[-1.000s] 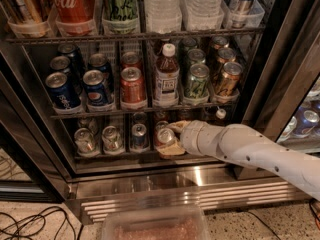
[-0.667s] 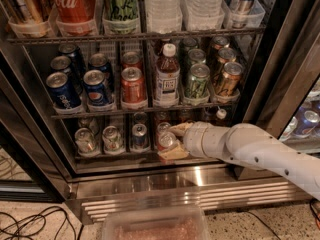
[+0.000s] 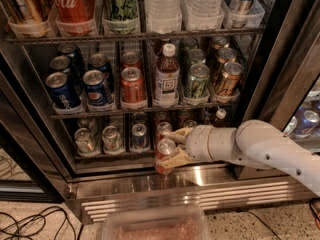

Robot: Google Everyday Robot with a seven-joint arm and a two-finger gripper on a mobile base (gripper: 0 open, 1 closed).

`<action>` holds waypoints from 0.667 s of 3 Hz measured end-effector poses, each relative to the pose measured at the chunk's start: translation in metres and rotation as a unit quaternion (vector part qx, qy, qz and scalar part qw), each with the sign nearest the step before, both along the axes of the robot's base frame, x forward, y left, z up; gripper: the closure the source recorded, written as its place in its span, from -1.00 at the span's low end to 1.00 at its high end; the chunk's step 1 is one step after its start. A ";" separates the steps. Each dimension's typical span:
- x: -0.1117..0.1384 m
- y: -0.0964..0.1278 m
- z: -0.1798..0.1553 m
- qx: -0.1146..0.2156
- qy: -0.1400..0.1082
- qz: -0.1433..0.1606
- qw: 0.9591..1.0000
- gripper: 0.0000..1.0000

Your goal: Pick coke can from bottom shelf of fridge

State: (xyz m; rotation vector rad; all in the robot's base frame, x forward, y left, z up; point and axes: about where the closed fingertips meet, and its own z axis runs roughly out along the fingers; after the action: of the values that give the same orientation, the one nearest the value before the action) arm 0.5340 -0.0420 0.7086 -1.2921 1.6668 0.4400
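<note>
The gripper (image 3: 171,149) is reaching in from the right and clamping the coke can (image 3: 165,147) between its tan fingers. The can is hanging just past the front edge of the bottom shelf (image 3: 107,155), above the steel base grille (image 3: 200,194) of the fridge (image 3: 280,59).

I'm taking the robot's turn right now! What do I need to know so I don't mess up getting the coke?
Gripper: the two-finger gripper is low at the front of the large dark-framed drinks fridge, shut on the small red aluminium coke can with a silver top.
Things: the can is held at the front edge of the dark wire bottom shelf, overlapping its rail, just above the steel base.
Done: the can is gripped and out of its row.
Left: probably draw it fully clear of the fridge, keeping away from the silver-topped cans to its side.
</note>
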 end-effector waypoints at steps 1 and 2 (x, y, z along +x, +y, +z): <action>0.000 0.000 0.000 0.000 0.000 0.000 1.000 1.00; -0.008 0.004 0.001 -0.001 0.012 0.014 1.000 1.00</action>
State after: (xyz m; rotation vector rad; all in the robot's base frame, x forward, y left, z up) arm 0.5258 -0.0383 0.7098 -1.3176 1.6706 0.4734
